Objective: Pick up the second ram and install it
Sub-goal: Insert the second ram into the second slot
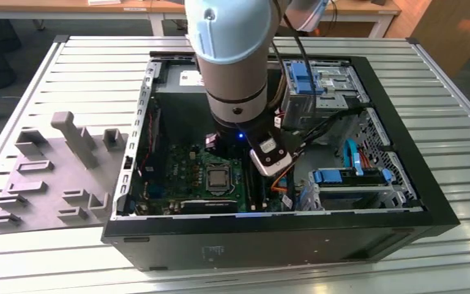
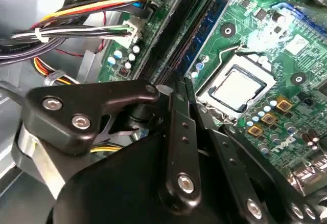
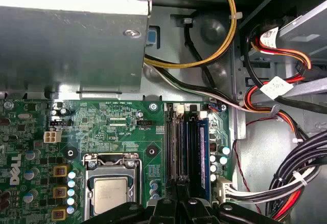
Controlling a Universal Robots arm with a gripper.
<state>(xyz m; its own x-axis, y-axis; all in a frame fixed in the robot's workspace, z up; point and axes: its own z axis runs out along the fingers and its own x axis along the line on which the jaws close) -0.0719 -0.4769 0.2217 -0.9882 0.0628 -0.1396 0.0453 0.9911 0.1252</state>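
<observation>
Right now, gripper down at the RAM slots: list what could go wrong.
1. The gripper hangs close over the RAM slots; pressing off-line could strain a slot or its latch.
2. The wire bundle lies beside those slots and might get snagged.
3. The uncovered CPU socket sits on the other side; sideways drift could hit it.

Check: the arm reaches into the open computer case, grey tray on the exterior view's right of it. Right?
No: the grey tray lies on the exterior view's left of the computer case, as that view shows. The arm does reach in.
</observation>
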